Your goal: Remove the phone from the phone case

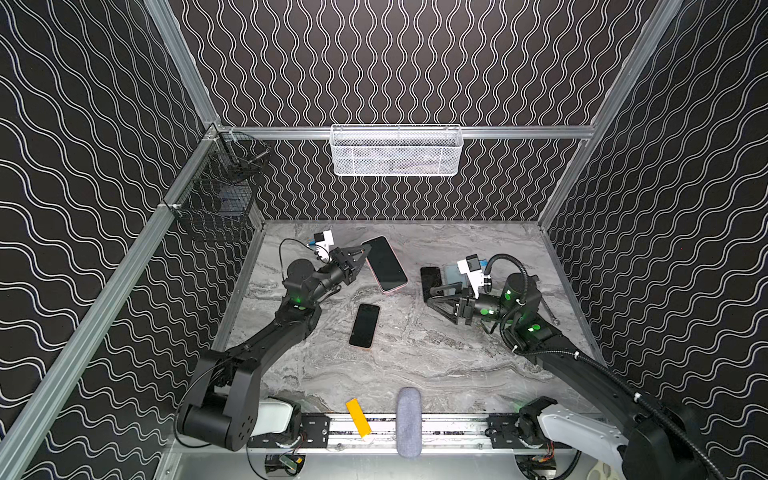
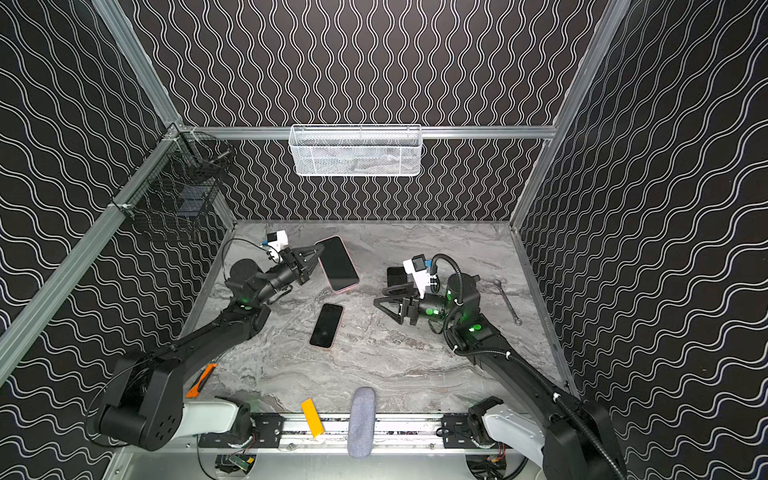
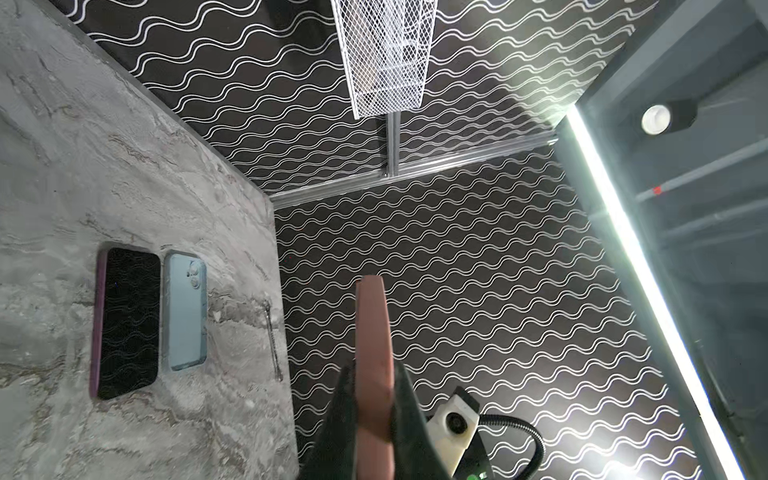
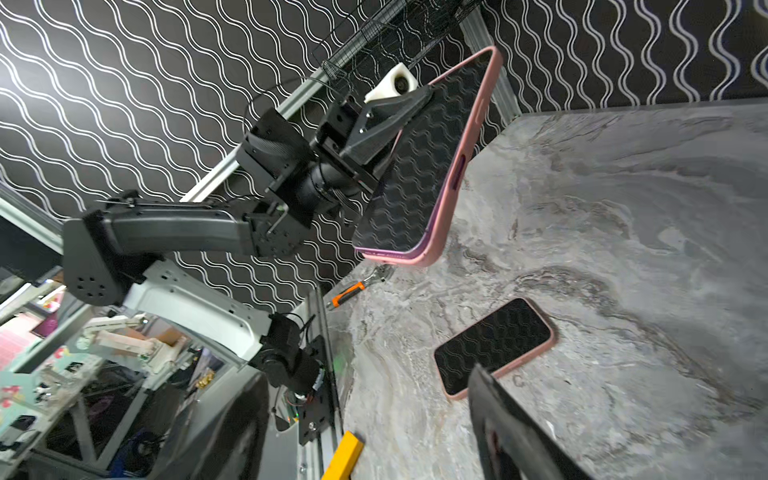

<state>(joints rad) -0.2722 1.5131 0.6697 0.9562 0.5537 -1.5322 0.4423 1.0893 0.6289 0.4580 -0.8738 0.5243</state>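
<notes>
Clamping the phone (image 1: 384,264) near one corner, the left gripper (image 1: 363,252) is holding it tilted above the surface (image 1: 415,353). It is looking stiff, light and slick-glassed; the pink case (image 4: 478,112) rim is offering the softer hold to peel. Well apart from it, the right gripper (image 1: 430,294) is hanging released and empty.

Black-glass phone (image 1: 385,266) seated in pink case (image 3: 374,332), pink rim showing around the screen. The pair is lifted clear of the tabletop, tilted, screen up. Left gripper (image 1: 365,251) pinches one long edge near a corner, a finger on the glass; most of the body juts beyond its fingertips.
</notes>
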